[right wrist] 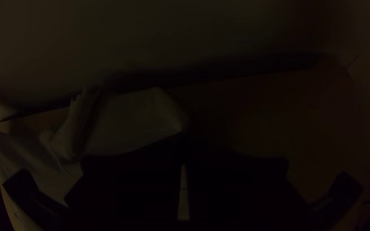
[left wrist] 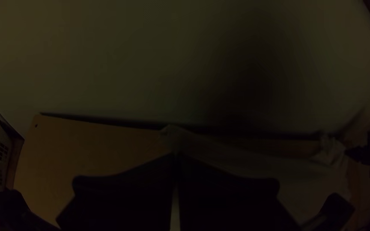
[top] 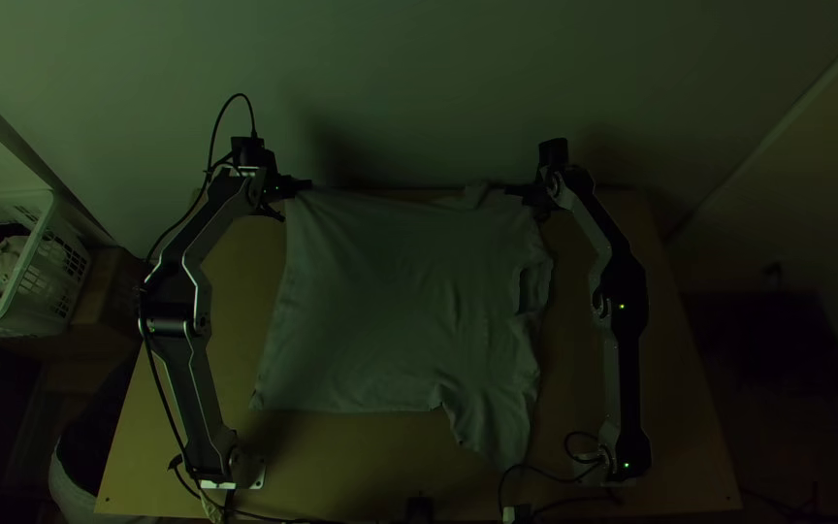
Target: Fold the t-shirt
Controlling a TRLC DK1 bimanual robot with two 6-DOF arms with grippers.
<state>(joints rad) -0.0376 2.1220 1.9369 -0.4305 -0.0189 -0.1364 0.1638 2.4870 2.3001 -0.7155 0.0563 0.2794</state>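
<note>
Off the left side of the tabletop [top: 671, 417], a white laundry basket [top: 43, 277] is standing with light and dark cloth in it, clear of the shirt. Beyond the far edge, a pale wall [top: 409, 87] is rising close behind both grippers. A black cable [top: 162, 388] is running along the left arm [top: 186, 388] and looping up over its wrist. More dark cable [top: 550, 477] is curling at the near edge, by the base of the right arm [top: 625, 369] and near the tip of the near sleeve. A small dark box [top: 420, 509] is sitting at the near edge, around the middle.

T-shirt [top: 380, 301], plain and light, is lying spread mid-table between the arms, hem toward the left arm, neck opening [top: 532, 289] toward the right. Body is lying mostly flat, soft creases running toward the neck side. Near sleeve [top: 497, 422] is sticking out toward the near edge, wrinkled. Far edge is bunching up a bit just short of the right gripper [top: 516, 191].

Left gripper [top: 303, 184]: jaws are closing tight on the far hem corner, pinching just cloth. Right gripper's jaws are also pressing together, gripping the shirt's far edge on the neck side.
</note>
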